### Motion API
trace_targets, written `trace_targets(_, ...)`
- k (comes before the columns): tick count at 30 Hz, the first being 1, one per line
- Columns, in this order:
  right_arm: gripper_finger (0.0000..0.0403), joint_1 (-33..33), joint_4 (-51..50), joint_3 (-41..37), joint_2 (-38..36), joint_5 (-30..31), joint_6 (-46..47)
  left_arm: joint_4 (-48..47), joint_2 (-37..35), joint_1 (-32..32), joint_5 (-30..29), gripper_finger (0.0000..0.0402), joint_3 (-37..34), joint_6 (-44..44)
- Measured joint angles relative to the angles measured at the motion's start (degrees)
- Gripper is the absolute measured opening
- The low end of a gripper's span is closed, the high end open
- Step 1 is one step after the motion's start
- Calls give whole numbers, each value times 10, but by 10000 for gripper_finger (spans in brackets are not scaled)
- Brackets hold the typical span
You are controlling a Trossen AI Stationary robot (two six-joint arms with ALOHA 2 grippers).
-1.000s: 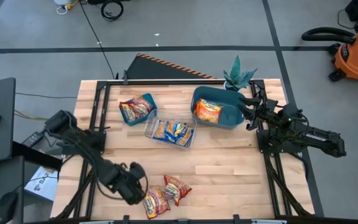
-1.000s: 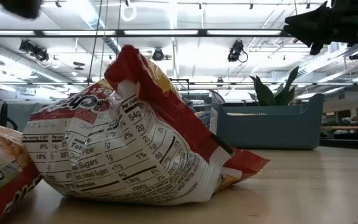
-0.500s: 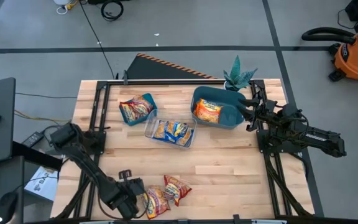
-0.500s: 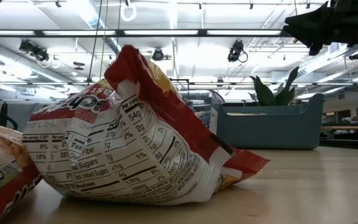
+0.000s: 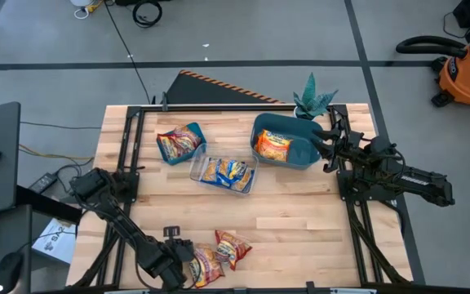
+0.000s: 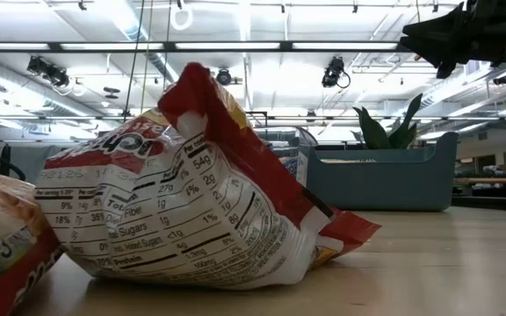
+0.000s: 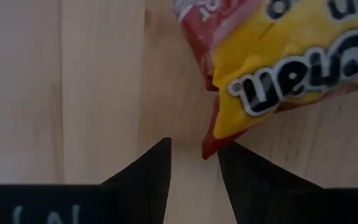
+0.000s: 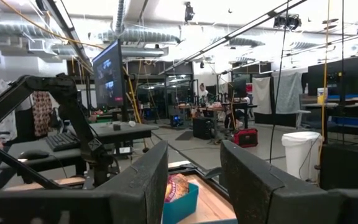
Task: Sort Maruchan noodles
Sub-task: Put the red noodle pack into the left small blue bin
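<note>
Your left gripper [image 5: 172, 263] sits low at the near edge of the wooden table [image 5: 300, 212], right against the two loose ramen packets lying there. Its fingers [image 7: 148, 174] are parted by a narrow gap and hold nothing; in the left wrist view the pointed corner of the red-and-yellow Maruchan packet [image 7: 278, 68] reaches just into the mouth of that gap, touching or nearly touching one finger, with bare wood between the tips. From above, that packet [image 5: 203, 265] lies just beside the gripper, and a second red packet [image 5: 232, 247] overlaps or touches it on the far side. In the low view the second packet [image 6: 191, 193] stands crumpled with its nutrition panel facing the camera, and the edge of the other one [image 6: 7, 237] shows at the picture's left.

The rest of the noodles are already contained. A small teal bin [image 5: 194, 132] at the far left holds red packets [image 5: 176, 144]. The clear plastic tray [image 5: 198, 171] near the table's middle holds blue-and-yellow packets [image 5: 225, 171]. The large teal bin [image 5: 300, 151] at the far right holds an orange packet [image 5: 272, 145].

Your right gripper [image 5: 326, 140] hovers raised over the right rim of the large bin, its fingers [image 8: 142, 180] partly open and empty. A small potted plant [image 5: 312, 100] stands behind that bin at the table's far edge.
</note>
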Motion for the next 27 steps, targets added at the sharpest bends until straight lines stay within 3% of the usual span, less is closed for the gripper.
trace_targets(18,153,0,0,0,0,0,0,26,-1,0,-16,139,0,-55)
trace_targets(27,153,0,0,0,0,0,0,33,-3,1,0,42,0,-81)
